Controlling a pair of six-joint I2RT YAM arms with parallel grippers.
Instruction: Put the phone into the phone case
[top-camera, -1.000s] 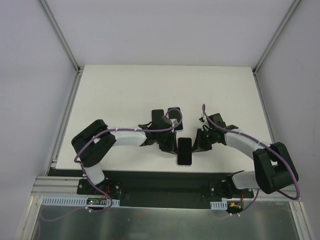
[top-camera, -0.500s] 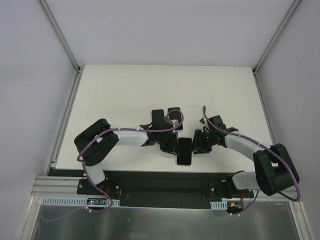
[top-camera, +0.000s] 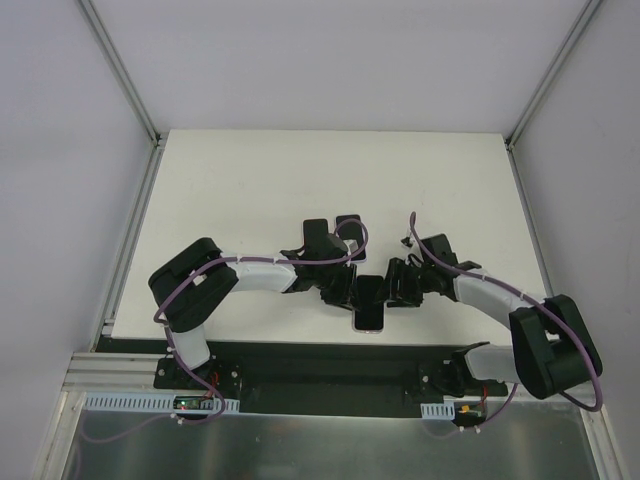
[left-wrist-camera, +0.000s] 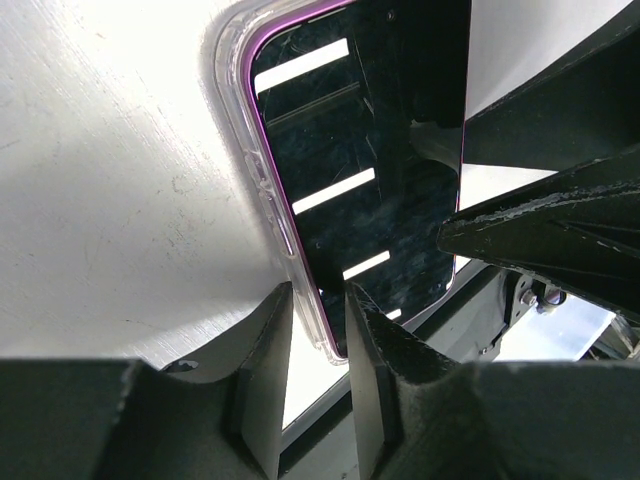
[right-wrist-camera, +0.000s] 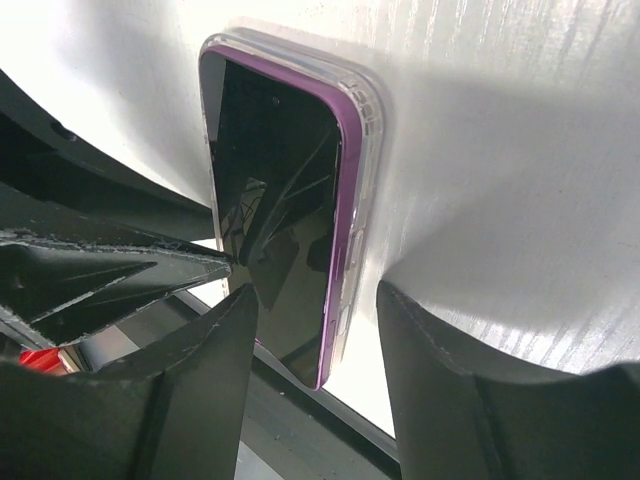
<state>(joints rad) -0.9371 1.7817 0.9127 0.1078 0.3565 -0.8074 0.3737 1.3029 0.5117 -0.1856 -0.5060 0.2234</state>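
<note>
The phone (top-camera: 369, 306), black-screened with a purple rim, lies flat by the table's near edge, inside the clear phone case (left-wrist-camera: 232, 110). My left gripper (top-camera: 347, 292) is at its left side. In the left wrist view the gripper (left-wrist-camera: 318, 295) is narrowly open astride the case's long edge near a corner, one finger over the screen (left-wrist-camera: 370, 150), the other on the table. My right gripper (top-camera: 393, 289) is at the right side, about half open (right-wrist-camera: 315, 295). It straddles the purple edge (right-wrist-camera: 345, 200) and clear case (right-wrist-camera: 368, 110), without gripping.
A second dark flat rectangular thing (top-camera: 350, 228) lies on the table just behind the left wrist. The table's near edge (top-camera: 300, 345) runs right below the phone. White walls and metal frame posts bound the table at left, right and back.
The right gripper has opened from shut to about half open and stayed at the phone's right edge. The left gripper has opened slightly. The phone has stayed in place.
</note>
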